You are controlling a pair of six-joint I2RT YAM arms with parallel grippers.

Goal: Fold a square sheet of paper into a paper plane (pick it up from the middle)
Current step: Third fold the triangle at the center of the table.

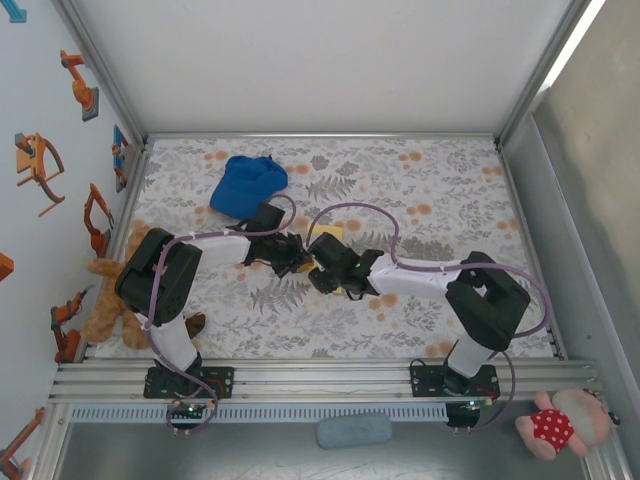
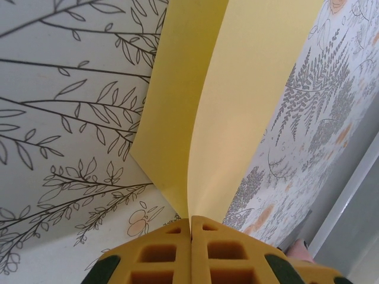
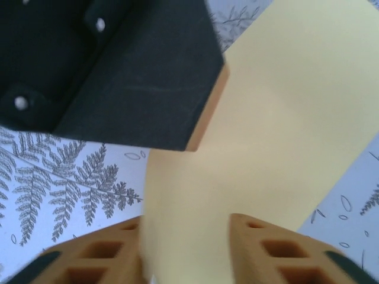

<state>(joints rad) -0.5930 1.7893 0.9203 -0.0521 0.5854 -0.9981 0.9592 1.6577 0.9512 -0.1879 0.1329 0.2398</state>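
Observation:
The square sheet of paper (image 2: 237,89) is yellow and bent into a fold, held above the flowered table. My left gripper (image 2: 190,220) is shut on its lower edge, and both flaps rise from the pinched jaw tips. In the right wrist view the paper (image 3: 272,136) runs down between the fingers (image 3: 278,248) of my right gripper (image 3: 186,236), whose jaws stand apart on either side of it. From above, the two grippers meet at mid-table, left gripper (image 1: 298,258) facing right gripper (image 1: 320,270), with a corner of the paper (image 1: 331,234) showing behind them.
A blue fabric cap (image 1: 248,183) lies at the back left of the table. A brown plush toy (image 1: 112,300) sits at the left edge beside the left arm. The left gripper's black body (image 3: 118,65) is close beside the right gripper.

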